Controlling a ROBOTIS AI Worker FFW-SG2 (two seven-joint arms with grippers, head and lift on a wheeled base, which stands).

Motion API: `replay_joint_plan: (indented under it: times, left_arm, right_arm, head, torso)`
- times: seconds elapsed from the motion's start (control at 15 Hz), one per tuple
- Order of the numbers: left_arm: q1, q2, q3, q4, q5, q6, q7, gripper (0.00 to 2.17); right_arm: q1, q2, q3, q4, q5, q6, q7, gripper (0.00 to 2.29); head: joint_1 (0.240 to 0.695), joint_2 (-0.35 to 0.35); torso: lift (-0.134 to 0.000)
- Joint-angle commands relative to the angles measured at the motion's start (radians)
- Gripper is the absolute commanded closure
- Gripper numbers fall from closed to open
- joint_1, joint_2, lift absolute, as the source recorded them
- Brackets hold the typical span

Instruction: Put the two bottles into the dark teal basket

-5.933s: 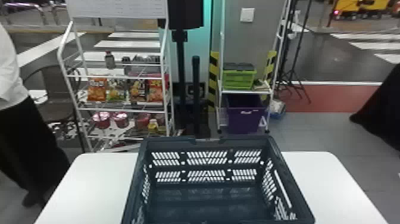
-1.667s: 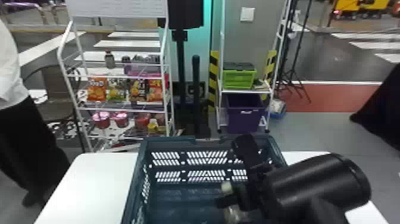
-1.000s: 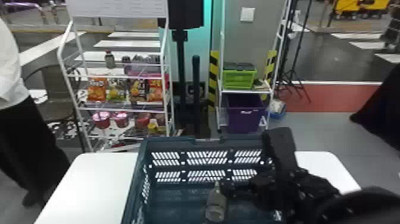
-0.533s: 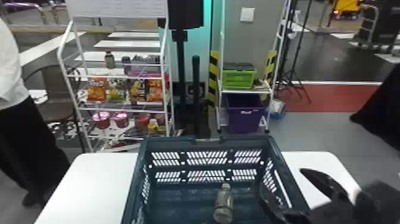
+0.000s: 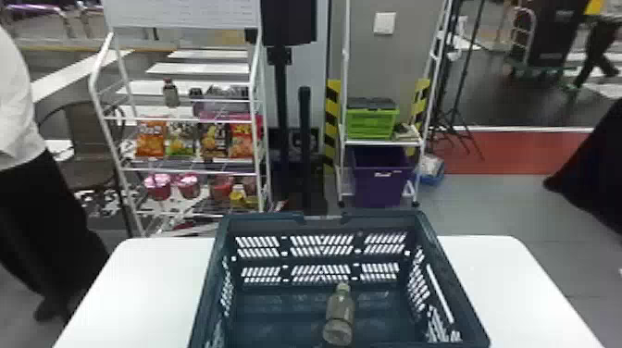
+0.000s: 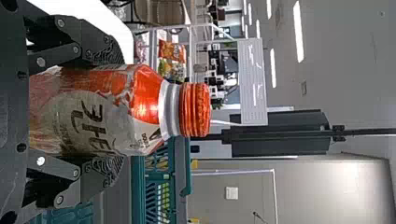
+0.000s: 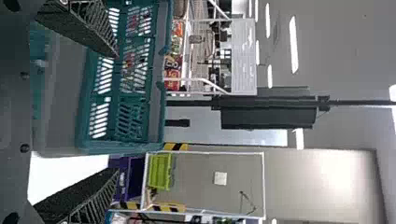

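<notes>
Clasping an orange-capped bottle (image 6: 98, 112), left pincer (image 6: 116, 109); right pincer (image 7: 116, 114) parted; greyish bottle (image 5: 340, 312) in dark teal basket (image 5: 264, 224)

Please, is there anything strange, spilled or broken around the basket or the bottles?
Nothing stands out: the basket looks whole, one bottle is inside it, the left gripper holds the other bottle, and I see no spill.

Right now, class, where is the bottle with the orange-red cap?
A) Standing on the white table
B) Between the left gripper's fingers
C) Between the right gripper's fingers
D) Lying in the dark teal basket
B: the bottle with the orange-red cap is held between the fingers of the left gripper, one on either side of it.
</notes>
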Motion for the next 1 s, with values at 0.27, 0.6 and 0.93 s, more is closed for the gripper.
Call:
replay_joint_plan:
  times: [0.27,0.6,0.93]
  left_arm:
    - [-0.014,0.005,0.010,-0.059,-0.002,0.103,-0.001,2.15]
    - [-0.034,0.000,0.108,-0.236,-0.042,0.305,-0.003,2.15]
    - [-0.204,-0.007,0.145,-0.380,-0.038,0.627,-0.098,2.15]
  right_arm:
    - [0.064,0.027,-0.020,0.102,-0.058,-0.026,0.014,0.03]
    - [0.081,0.027,-0.049,0.137,-0.060,-0.026,0.038,0.03]
    - [0.090,0.032,-0.059,0.151,-0.064,-0.029,0.050,0.03]
  head:
    - [0.499,0.000]
    - [0.499,0.000]
    - [0.499,0.000]
  torso:
    - [0.000]
    - [0.000]
    - [0.000]
